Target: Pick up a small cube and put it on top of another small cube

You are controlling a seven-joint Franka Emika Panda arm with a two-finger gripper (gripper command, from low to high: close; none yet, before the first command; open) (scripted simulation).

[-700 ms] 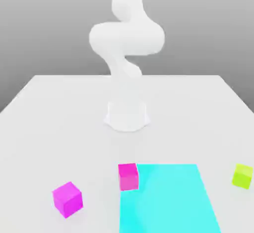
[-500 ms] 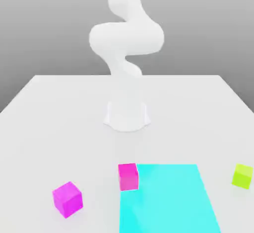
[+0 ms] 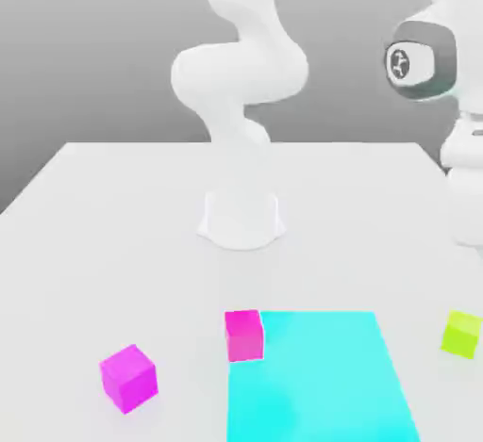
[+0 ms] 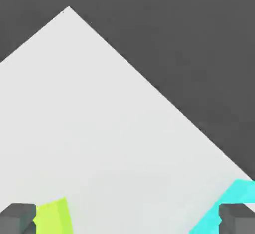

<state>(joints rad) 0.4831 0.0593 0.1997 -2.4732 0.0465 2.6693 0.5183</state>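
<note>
- Since the earlier frame the arm's wrist [image 3: 453, 101] has swung in at the exterior view's right
- Gripper [image 4: 127, 220] spread wide, holding nothing
- Lime-green cube [image 3: 461, 334] on the table [image 3: 113, 233], right of the cyan patch [image 3: 316, 379]

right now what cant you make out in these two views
- Lime-green cube: in the hand view the picture's edge cuts it off, and a dark fingertip covers one side.
- Gripper: fingers stand wide open, but how high they are above the table is unclear.
- Cyan mat: the exterior view's lower edge cuts off its near end.
- Arm's hand: the exterior view's right edge crops it.
</note>
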